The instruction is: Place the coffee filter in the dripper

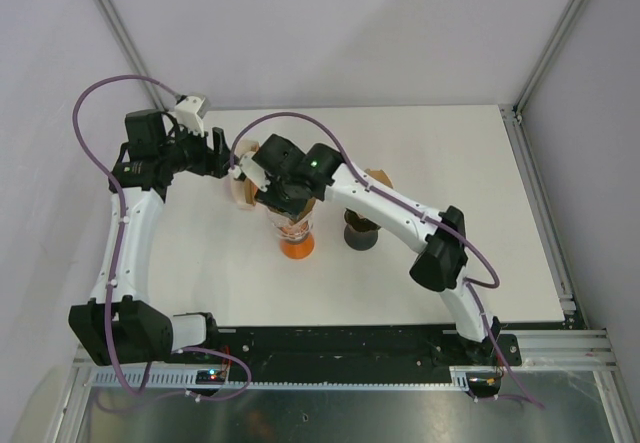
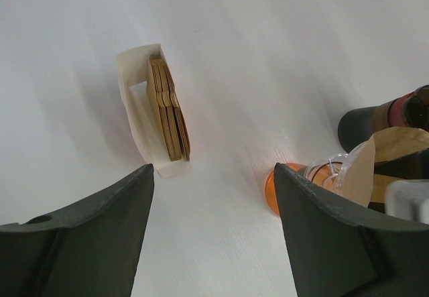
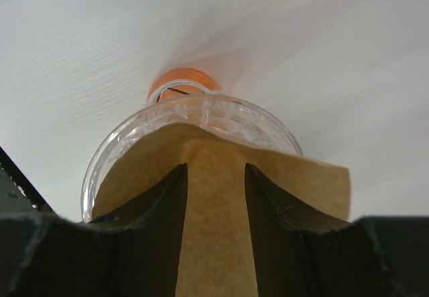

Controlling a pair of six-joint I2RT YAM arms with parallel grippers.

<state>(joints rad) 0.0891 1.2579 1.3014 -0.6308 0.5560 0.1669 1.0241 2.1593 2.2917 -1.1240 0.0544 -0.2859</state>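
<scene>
A clear glass dripper [image 1: 296, 225] on an orange base [image 1: 297, 247] stands at the table's middle. A brown paper coffee filter [image 3: 315, 183] lies in its mouth, with one corner sticking out over the rim [image 3: 201, 109]. My right gripper [image 3: 216, 169] hangs just above it, jaws apart, the filter showing between and behind the fingers. In the top view the right gripper [image 1: 283, 201] hides the dripper's mouth. My left gripper [image 2: 213, 176] is open and empty over bare table, left of the dripper [image 2: 322, 173]; the filter [image 2: 385, 153] shows there too.
A white holder [image 2: 134, 102] with a stack of brown filters [image 2: 167, 109] lies just behind-left of the dripper, also in the top view [image 1: 243, 191]. A dark round vessel [image 1: 360, 233] stands right of the dripper, under the right arm. Frame posts stand at the table's back corners.
</scene>
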